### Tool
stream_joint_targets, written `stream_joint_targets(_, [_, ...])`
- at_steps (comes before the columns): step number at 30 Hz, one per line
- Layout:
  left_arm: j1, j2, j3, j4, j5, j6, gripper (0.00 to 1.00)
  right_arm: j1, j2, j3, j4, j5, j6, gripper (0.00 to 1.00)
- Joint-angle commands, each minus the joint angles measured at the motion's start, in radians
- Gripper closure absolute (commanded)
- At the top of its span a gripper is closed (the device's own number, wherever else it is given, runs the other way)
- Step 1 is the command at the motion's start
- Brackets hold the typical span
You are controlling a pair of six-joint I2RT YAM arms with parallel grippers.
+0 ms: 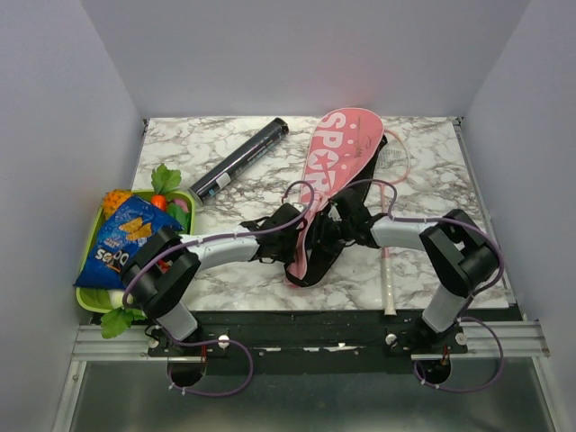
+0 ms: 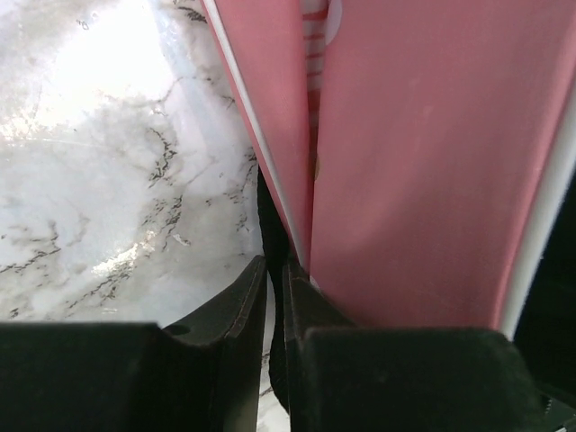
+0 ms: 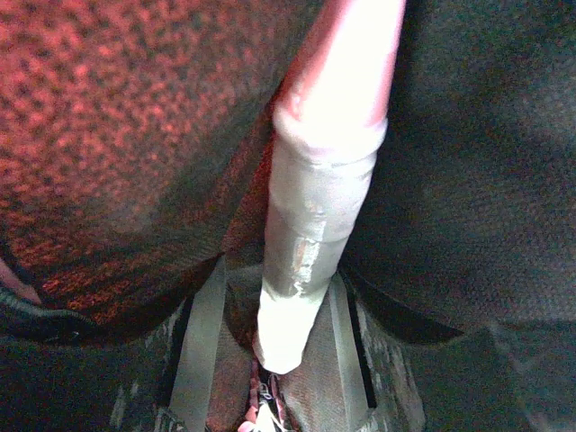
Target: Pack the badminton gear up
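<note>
The pink bag (image 1: 337, 157) lettered "SPORT" lies slantwise mid-table, its open lower end between both grippers. My left gripper (image 1: 270, 236) (image 2: 274, 270) is shut on the bag's black edge (image 2: 270, 216), with pink fabric (image 2: 414, 180) to its right. My right gripper (image 1: 337, 229) (image 3: 274, 288) reaches into the bag's mouth. A racket's white handle (image 3: 324, 198) stands between its fingers, which are spread with a gap on the left side, dark red lining (image 3: 108, 135) to the left and black to the right. Another racket (image 1: 388, 270) lies on the table at the right. The black tube (image 1: 238, 160) lies at the back left.
A green tray (image 1: 85, 301) of toy fruit sits at the left edge with a blue snack packet (image 1: 126, 241) on it. Grey walls close in the marble table (image 1: 432, 180) on three sides.
</note>
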Motion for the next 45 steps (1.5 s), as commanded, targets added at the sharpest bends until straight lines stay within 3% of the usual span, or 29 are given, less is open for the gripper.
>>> stream_joint_targets(1, [-0.005, -0.041, -0.029, 0.054, 0.116, -0.031, 0.79, 0.007, -0.103, 0.044, 0.012, 0.075, -0.064, 0.41])
stream_joint_targets(16, [0.103, -0.100, -0.008, -0.061, -0.021, 0.030, 0.76, 0.007, -0.242, 0.116, -0.643, 0.366, -0.196, 0.38])
stream_joint_targets(20, [0.110, -0.117, 0.002, -0.076, -0.024, 0.027, 0.76, 0.003, -0.265, 0.177, -0.774, 0.588, -0.238, 0.32])
stream_joint_targets(24, [0.110, -0.172, 0.022, -0.104, 0.005, 0.042, 0.73, -0.052, -0.236, 0.272, -0.878, 0.704, -0.311, 0.29])
stream_joint_targets(26, [0.110, -0.201, 0.026, -0.118, 0.020, 0.053, 0.65, -0.108, -0.217, 0.321, -0.891, 0.713, -0.345, 0.29])
stream_joint_targets(34, [0.102, -0.281, 0.075, -0.151, 0.118, 0.088, 0.46, -0.340, -0.164, 0.362, -0.782, 0.649, -0.521, 0.29])
stream_joint_targets(40, [0.079, -0.302, 0.088, -0.122, 0.177, 0.071, 0.41, -0.440, -0.058, 0.381, -0.731, 0.600, -0.563, 0.30])
stream_joint_targets(45, [-0.004, -0.266, 0.135, -0.145, 0.087, 0.084, 0.38, -0.464, 0.034, 0.415, -0.702, 0.561, -0.598, 0.31])
